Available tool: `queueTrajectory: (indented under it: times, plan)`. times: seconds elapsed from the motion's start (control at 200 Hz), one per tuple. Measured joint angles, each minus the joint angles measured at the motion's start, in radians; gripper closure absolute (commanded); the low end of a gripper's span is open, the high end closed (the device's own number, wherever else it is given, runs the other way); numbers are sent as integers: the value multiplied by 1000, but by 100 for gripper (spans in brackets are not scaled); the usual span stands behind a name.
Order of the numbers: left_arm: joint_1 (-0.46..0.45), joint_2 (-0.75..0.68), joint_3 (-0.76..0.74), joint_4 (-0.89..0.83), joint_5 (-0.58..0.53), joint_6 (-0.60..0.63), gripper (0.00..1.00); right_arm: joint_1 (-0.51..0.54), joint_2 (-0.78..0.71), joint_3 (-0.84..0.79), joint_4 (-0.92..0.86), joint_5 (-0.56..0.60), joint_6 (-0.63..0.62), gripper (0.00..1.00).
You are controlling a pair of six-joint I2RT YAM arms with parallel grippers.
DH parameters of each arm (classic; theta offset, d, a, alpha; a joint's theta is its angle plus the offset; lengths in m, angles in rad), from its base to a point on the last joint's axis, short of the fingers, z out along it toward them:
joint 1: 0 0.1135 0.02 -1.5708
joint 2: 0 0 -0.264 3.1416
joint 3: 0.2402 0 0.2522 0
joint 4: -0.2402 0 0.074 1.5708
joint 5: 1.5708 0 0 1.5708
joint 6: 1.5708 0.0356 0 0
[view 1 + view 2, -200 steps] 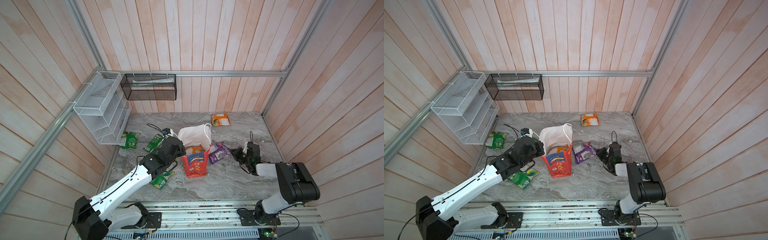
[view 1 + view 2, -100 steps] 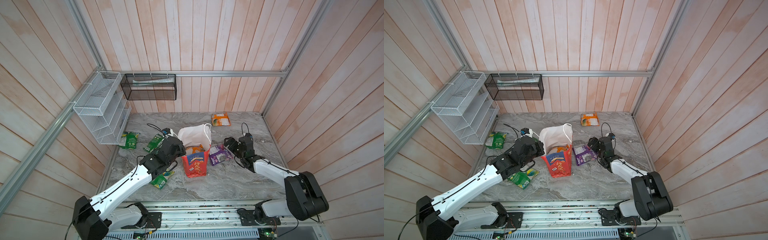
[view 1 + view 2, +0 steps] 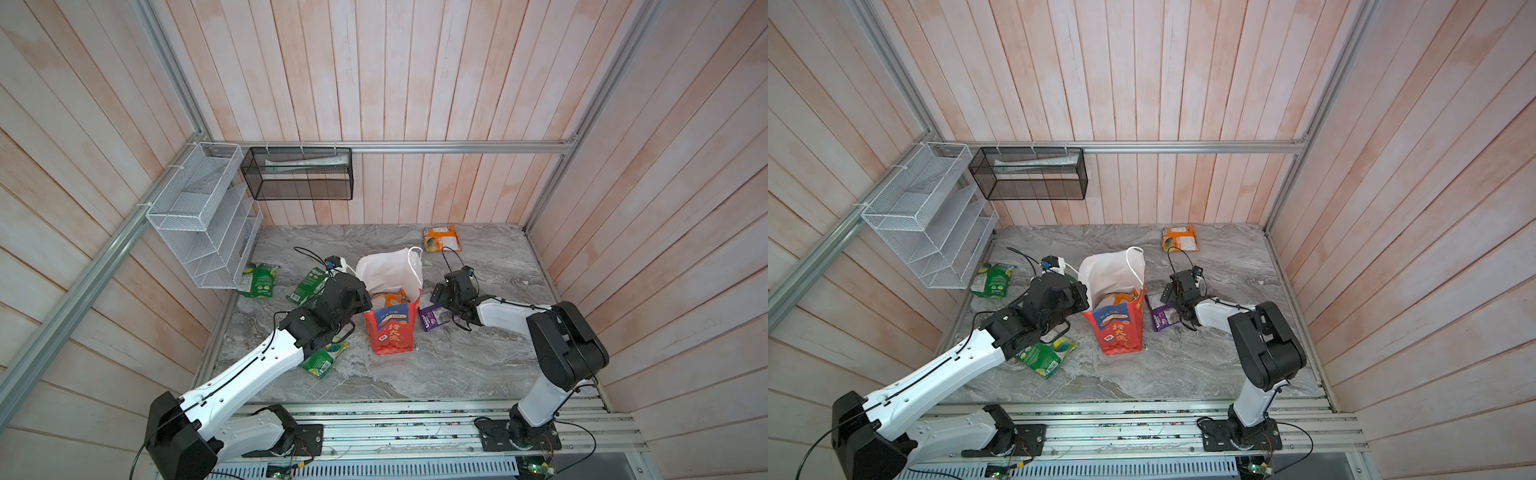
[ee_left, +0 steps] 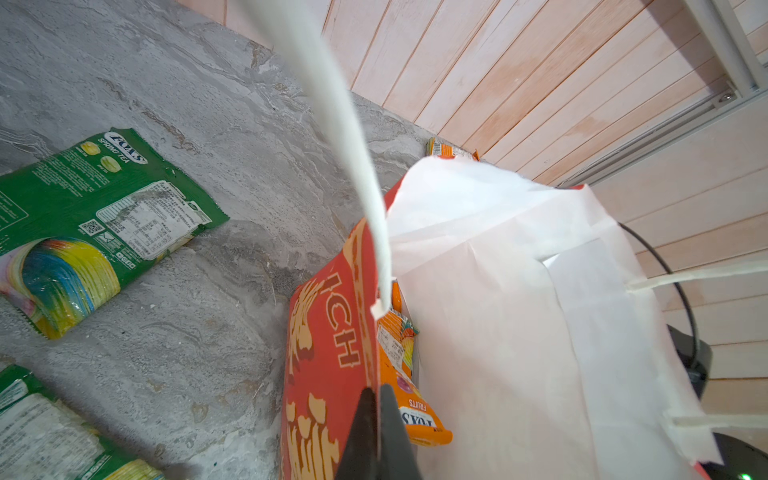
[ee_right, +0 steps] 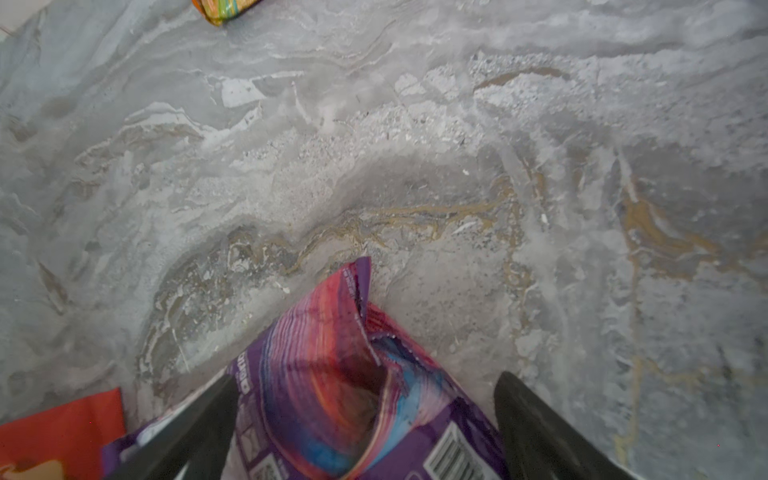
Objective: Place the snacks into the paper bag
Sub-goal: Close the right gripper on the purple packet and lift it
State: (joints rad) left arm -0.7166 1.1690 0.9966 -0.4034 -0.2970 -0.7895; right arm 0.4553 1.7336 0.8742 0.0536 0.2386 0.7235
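Where the left arm [image 3: 266, 361] rises diagonally from its front base, we find the left gripper [image 4: 377, 395] at the paper bag [image 3: 390, 332]. Its jaws are pressed together on the red side wall just below the rim. The right arm [image 3: 507, 318] lies low and nearly level over the table [image 3: 478, 365], gripper end toward the bag. We see the right gripper [image 5: 369, 378] spread wide, one finger on each side of the purple packet [image 3: 432, 318]. This packet lies on the table just beside the bag's right wall. Its long axis runs roughly front to back, and one corner curls upward. The bag stands upright, mouth up, with an orange packet [image 4: 409, 395] inside.
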Motion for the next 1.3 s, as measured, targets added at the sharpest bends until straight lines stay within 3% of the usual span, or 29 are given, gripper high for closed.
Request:
queueTrajectory:
  times: [0.175, 0.25, 0.375, 0.455, 0.65, 0.845, 0.99, 1.301]
  plan:
    - [0, 0, 0, 0, 0, 0, 100, 22, 39, 24, -12, 13, -16, 8]
    - [0, 0, 0, 0, 0, 0, 100, 22, 43, 25, -10, 14, -21, 20]
    - [0, 0, 0, 0, 0, 0, 100, 22, 47, 24, 5, 7, -17, 30]
    - [0, 0, 0, 0, 0, 0, 100, 21, 48, 22, 13, 6, -25, 47]
    - [0, 0, 0, 0, 0, 0, 100, 20, 48, 13, 56, -23, -16, 73]
    - [0, 0, 0, 0, 0, 0, 100, -24, 3, -39, 99, -99, -5, 94]
    - [0, 0, 0, 0, 0, 0, 100, -48, -102, -120, 100, -129, 10, 99]
    - [0, 0, 0, 1, 0, 0, 100, -50, -385, -178, 93, -132, 48, 100]
